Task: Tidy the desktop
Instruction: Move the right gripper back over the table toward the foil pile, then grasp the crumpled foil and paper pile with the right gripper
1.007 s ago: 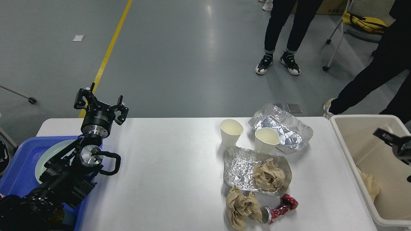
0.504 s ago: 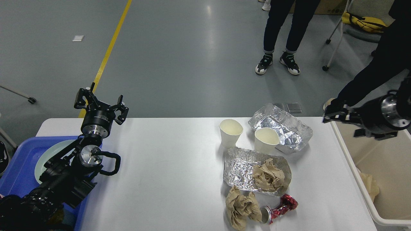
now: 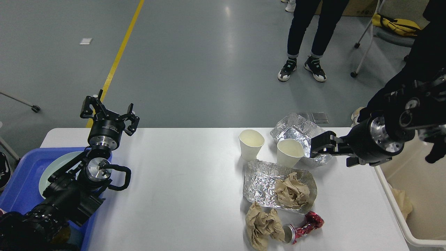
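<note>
The white desktop (image 3: 181, 181) carries litter on its right half. Two paper cups (image 3: 251, 143) (image 3: 290, 151) stand upright in front of a crumpled foil tray (image 3: 296, 127). A second foil tray (image 3: 261, 179) holds a brown paper wad (image 3: 292, 191). Nearer the front lie another brown paper wad (image 3: 261, 226) and a crushed red can (image 3: 306, 225). My right gripper (image 3: 315, 146) hovers open and empty at the back foil tray's right end, beside the right cup. Over the desktop's far left corner my left gripper (image 3: 108, 111) stands open and empty, pointing up.
A blue tray (image 3: 17, 188) with a pale green plate (image 3: 47, 170) sits at the left edge under my left arm. A beige bin (image 3: 418, 195) with brown paper (image 3: 400, 202) inside stands off the right end. People stand behind the table.
My right arm swung from over the beige bin leftward and down to the back foil tray. The left arm and the litter stayed put.
</note>
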